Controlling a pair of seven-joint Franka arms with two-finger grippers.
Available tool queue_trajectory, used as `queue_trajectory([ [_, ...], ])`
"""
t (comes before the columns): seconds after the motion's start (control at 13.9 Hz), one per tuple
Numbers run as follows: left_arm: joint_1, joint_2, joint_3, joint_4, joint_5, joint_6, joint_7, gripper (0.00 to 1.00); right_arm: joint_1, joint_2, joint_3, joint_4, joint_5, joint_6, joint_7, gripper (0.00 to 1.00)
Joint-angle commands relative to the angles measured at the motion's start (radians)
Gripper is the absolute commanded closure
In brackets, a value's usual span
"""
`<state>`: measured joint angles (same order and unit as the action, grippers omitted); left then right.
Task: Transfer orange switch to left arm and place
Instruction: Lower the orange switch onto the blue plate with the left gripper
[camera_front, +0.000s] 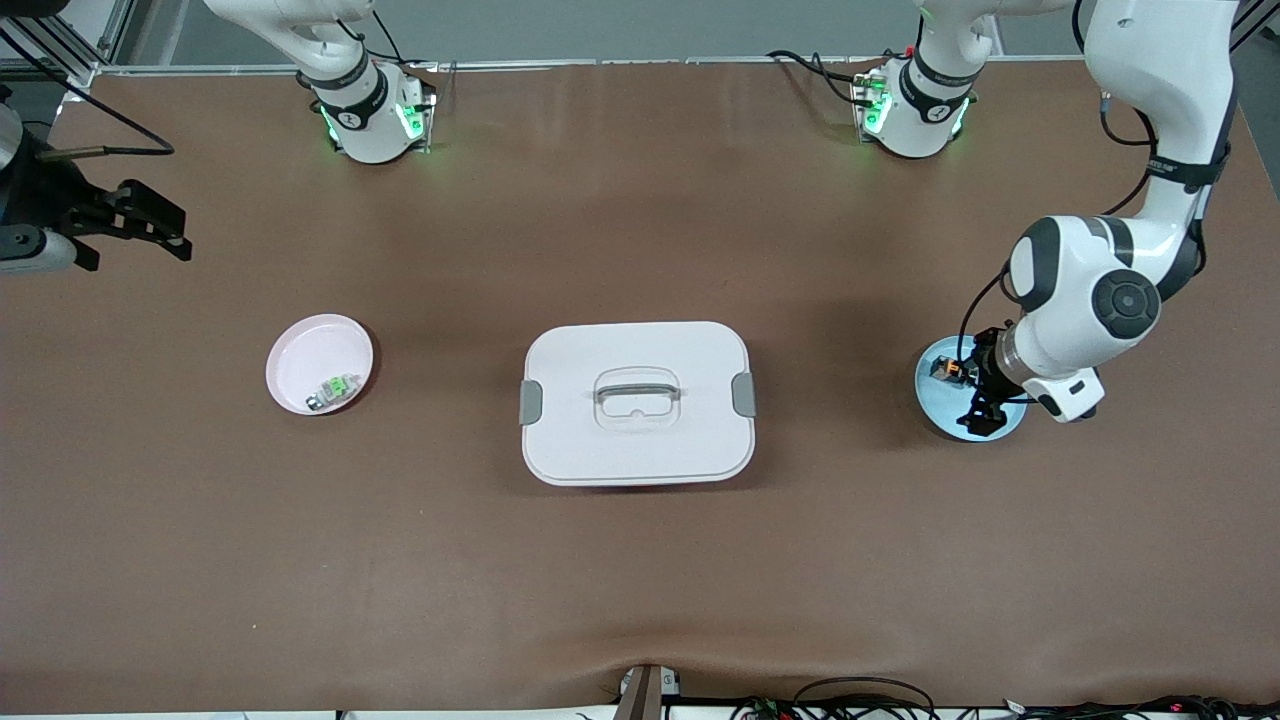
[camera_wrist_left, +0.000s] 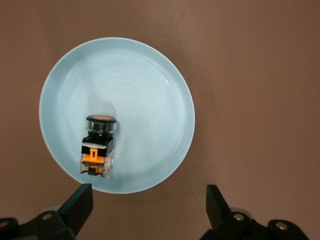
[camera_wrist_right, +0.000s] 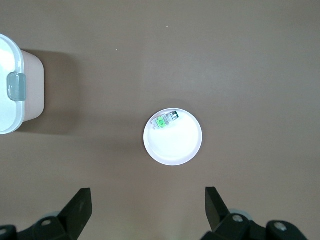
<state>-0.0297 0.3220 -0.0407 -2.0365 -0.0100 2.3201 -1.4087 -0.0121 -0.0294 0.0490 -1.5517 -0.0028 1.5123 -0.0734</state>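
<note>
The orange switch (camera_front: 946, 371) (camera_wrist_left: 98, 145), orange and black with a round black cap, lies on its side in a pale blue plate (camera_front: 934, 398) (camera_wrist_left: 142, 87) toward the left arm's end of the table. My left gripper (camera_front: 982, 410) (camera_wrist_left: 148, 205) hangs low over that plate's edge, open, with the switch just outside its fingers and nothing between them. The white lidded box (camera_front: 637, 402) (camera_wrist_right: 11, 95) stands in the table's middle. My right gripper (camera_front: 178, 235) (camera_wrist_right: 148, 205) waits high over the right arm's end of the table, open and empty.
A pink plate (camera_front: 292, 345) (camera_wrist_right: 173, 147) toward the right arm's end holds a small green-and-silver component (camera_front: 335, 388) (camera_wrist_right: 165, 121). Cables run along the table edge nearest the front camera.
</note>
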Motion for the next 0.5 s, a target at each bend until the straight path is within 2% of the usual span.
queue_trajectory([
  [0.0, -0.002, -0.001, -0.011, 0.105, 0.016, -0.105, 0.008, 0.00, -0.026, 0.000, 0.002, 0.047, -0.002, -0.055, -0.022, 0.00],
  [0.22, 0.001, -0.044, -0.016, 0.098, -0.031, -0.110, 0.207, 0.00, -0.029, 0.008, 0.003, 0.053, -0.048, -0.063, -0.026, 0.00],
  [0.43, 0.010, -0.081, -0.015, 0.084, -0.050, -0.140, 0.490, 0.00, -0.052, 0.017, -0.008, 0.073, 0.023, -0.058, -0.020, 0.00],
])
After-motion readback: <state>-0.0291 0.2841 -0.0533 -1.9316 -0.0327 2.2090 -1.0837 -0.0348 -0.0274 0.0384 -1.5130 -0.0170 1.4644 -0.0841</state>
